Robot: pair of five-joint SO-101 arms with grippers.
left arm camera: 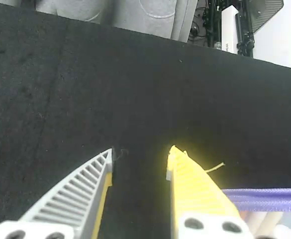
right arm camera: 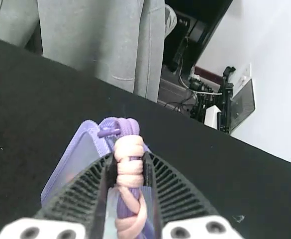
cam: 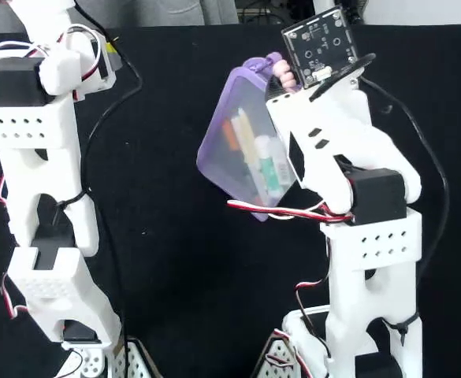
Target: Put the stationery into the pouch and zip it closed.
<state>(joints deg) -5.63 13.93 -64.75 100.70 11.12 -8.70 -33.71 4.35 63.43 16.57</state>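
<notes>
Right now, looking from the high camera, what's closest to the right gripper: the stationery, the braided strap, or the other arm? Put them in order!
1. The braided strap: pinched in the right gripper, at the pouch's top end.
2. The stationery: inside the see-through purple pouch, a bit further along from the strap.
3. The left arm: far across the black table, on the other side.

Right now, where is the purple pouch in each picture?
High view: the pouch sits tilted near the middle, with its cord at the top end.
Left wrist view: a purple edge of the pouch shows beside the open left gripper.
Right wrist view: the pouch is just beyond the right gripper, which is shut on the cord.
Shared landmark: the black table.
</notes>
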